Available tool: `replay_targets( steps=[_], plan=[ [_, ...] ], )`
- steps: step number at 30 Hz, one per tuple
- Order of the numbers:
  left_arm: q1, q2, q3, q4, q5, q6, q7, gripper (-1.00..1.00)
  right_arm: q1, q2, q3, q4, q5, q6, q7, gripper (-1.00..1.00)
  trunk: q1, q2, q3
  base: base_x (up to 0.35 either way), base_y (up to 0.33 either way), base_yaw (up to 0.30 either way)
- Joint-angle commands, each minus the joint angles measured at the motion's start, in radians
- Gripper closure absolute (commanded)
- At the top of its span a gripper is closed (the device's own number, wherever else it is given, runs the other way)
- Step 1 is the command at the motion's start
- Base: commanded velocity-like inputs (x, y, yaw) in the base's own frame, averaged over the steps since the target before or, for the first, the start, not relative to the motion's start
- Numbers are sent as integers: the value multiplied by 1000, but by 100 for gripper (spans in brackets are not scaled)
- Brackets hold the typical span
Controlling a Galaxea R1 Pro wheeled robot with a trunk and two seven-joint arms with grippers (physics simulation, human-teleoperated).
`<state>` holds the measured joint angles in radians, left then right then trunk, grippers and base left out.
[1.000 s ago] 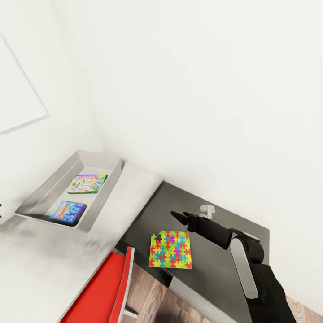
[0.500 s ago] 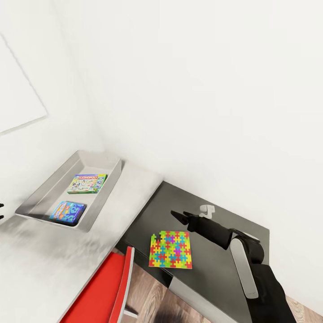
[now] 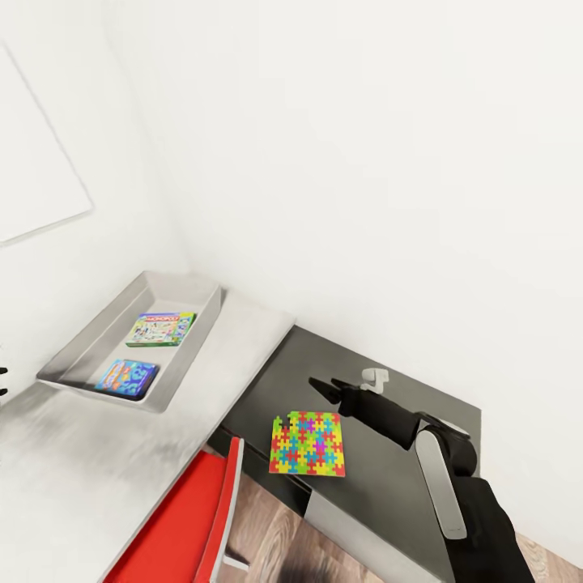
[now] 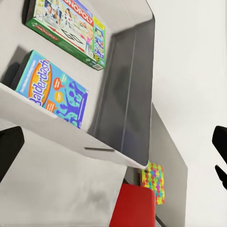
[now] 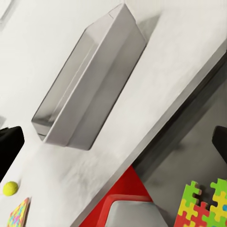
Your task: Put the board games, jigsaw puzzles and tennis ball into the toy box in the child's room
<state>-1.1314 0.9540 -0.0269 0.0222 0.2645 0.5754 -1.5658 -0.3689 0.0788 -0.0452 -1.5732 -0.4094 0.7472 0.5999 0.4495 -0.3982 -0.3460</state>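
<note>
Two board games (image 3: 159,328) already lay in the toy box (image 3: 206,312), while a jigsaw puzzle (image 3: 308,444) waited just beside the open, empty right hand (image 3: 322,387)

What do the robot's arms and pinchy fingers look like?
The right arm has a black forearm, a pale grey middle section with rounded ends, and a black upper part. Its gripper has two thin, pointed black fingers, with a small white fitting on the wrist behind them. In the left wrist view, the left gripper's fingertips are plain black too. No cables or markings can be seen.
</note>
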Motion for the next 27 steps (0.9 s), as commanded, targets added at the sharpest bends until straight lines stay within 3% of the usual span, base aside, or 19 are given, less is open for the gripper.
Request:
replay_targets(
  steps=[1, 18, 27],
  plan=[
    [-2, 0, -4, 2, 1, 11, -5, -100, -1, 1, -2, 0, -2, 5, 3, -100, 1, -2, 0, -49, 0, 0],
    [-2, -18, -3, 2, -1, 9, -5, -100, 0, 0, -3, 1, -2, -3, 4, -100, 1, -2, 28, -10, 0, 0],
    [-2, -19, -4, 2, -1, 9, -5, -100, 0, 0, -2, 0, -1, -3, 4, -100, 1, -2, 43, -119, 0, 0]
  ],
)
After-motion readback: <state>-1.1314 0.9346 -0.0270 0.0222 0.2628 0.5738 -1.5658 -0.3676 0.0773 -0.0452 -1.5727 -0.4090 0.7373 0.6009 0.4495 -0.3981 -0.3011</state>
